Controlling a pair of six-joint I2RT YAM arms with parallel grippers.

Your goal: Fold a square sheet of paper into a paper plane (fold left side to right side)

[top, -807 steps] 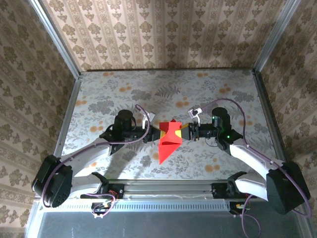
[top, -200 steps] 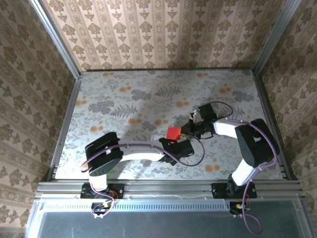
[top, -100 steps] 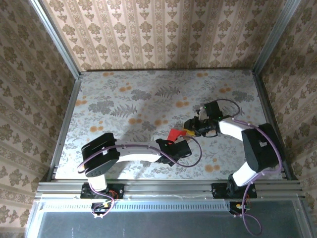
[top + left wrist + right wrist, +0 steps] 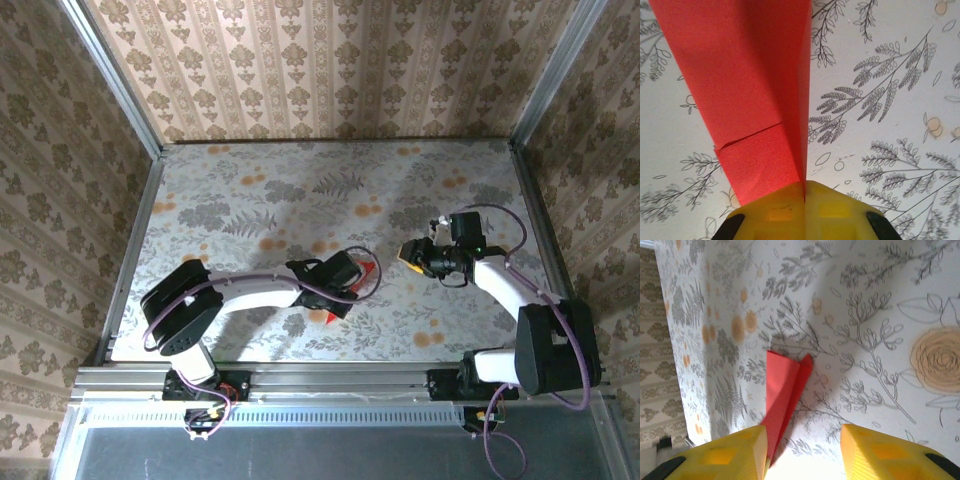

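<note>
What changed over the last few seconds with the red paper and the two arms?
The right end effector has let go of the folded red paper, opened, and pulled back to the right. The left arm has moved down, carrying the paper with it. Unchanged: the left end effector stays shut on the paper, over the flowered table.

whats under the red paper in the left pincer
Flowered table top shows beside and below the red paper, whose end the shut left pincer clamps. The patch directly beneath the paper is covered, so nothing there can be told.
</note>
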